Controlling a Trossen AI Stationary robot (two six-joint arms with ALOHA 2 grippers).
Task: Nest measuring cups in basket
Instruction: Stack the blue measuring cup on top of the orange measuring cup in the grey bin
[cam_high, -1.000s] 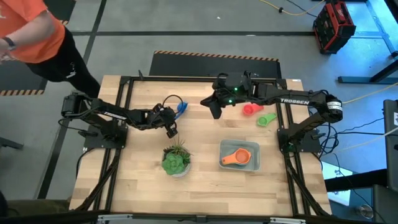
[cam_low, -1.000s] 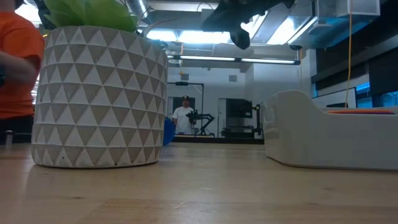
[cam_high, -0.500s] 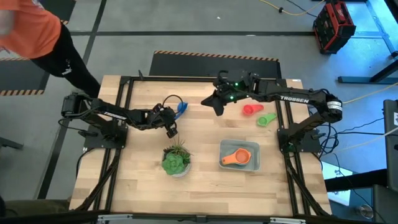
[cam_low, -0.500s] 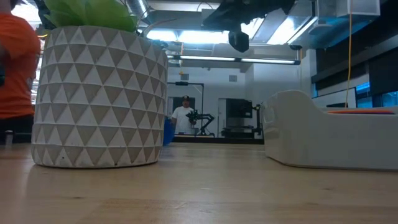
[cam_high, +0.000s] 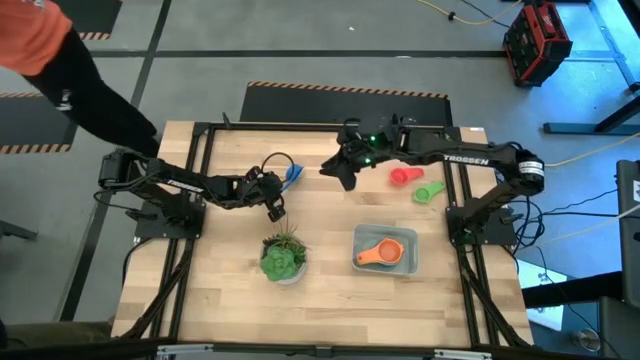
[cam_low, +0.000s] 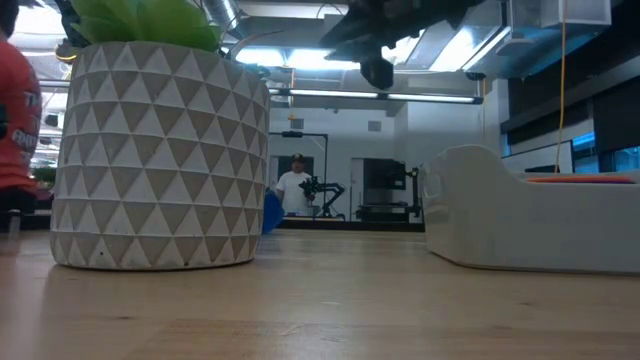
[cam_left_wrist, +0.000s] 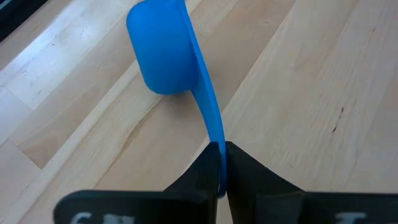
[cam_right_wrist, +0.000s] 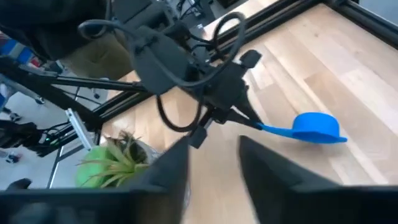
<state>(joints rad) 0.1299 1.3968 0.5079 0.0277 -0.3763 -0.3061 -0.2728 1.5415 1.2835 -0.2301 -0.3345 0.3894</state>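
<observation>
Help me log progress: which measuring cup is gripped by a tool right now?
The blue cup: the left tool pinches its handle. The red and green lie free; the orange is in the basket.

basket (cam_low: 520, 215) cut off, person (cam_low: 18, 120) cropped

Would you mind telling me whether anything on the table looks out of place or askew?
Nothing is spilled or damaged. The red cup and green cup lie loose outside the basket, which holds only the orange cup. The left gripper pinches the blue cup by its handle.
</observation>
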